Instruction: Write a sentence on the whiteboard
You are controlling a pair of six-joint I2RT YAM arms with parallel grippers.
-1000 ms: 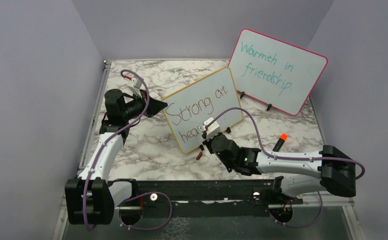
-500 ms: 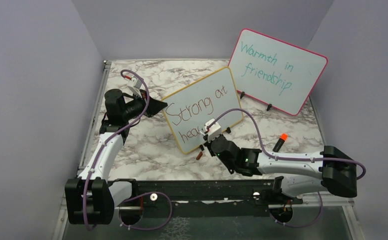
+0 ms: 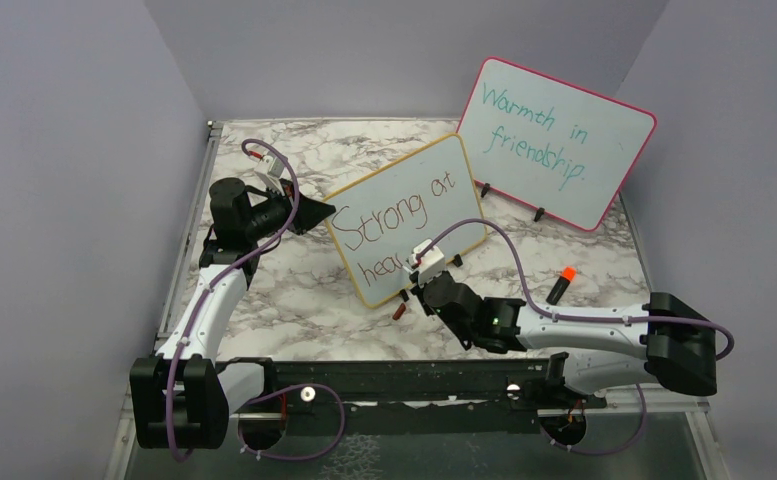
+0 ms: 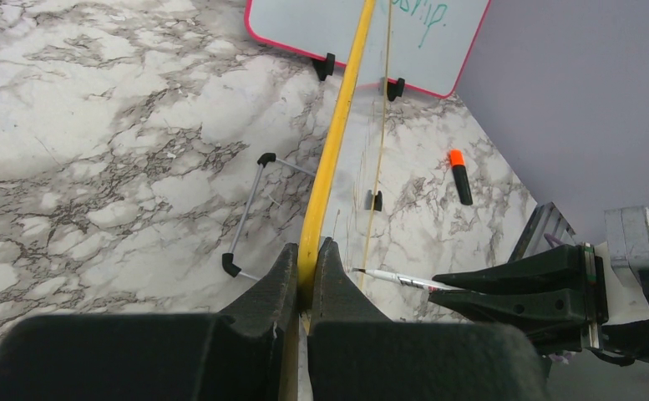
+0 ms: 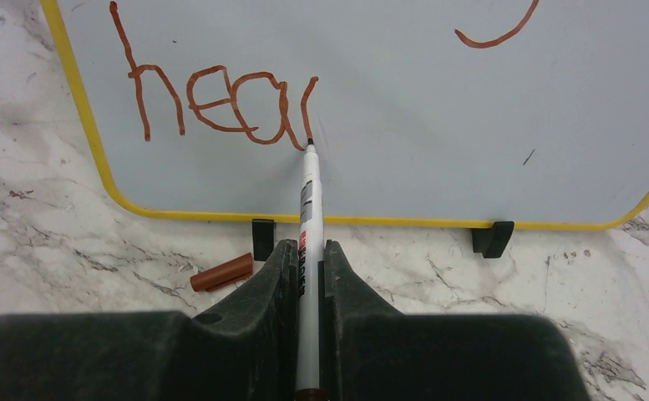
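The yellow-framed whiteboard [image 3: 442, 228] stands tilted on the marble table. My left gripper [image 3: 319, 213] is shut on its left edge; in the left wrist view the yellow frame [image 4: 337, 150] runs between the pads of that gripper [image 4: 308, 251]. The red-brown sentence [image 3: 394, 212] reads "Strong at" with "hea" and one more stroke [image 5: 212, 100] below. My right gripper [image 5: 306, 251] is shut on a white marker [image 5: 308, 192]. The marker's tip rests on the board at the foot of that last stroke.
A pink-framed board [image 3: 554, 140] with teal writing stands behind on the right. The marker's red-brown cap [image 5: 222, 272] lies on the table in front of the whiteboard's foot. An orange-capped marker [image 3: 561, 284] lies to the right. Purple walls enclose the table.
The right gripper and its marker have slid slightly down the board toward its lower edge. The left arm and the whiteboard have stayed still.
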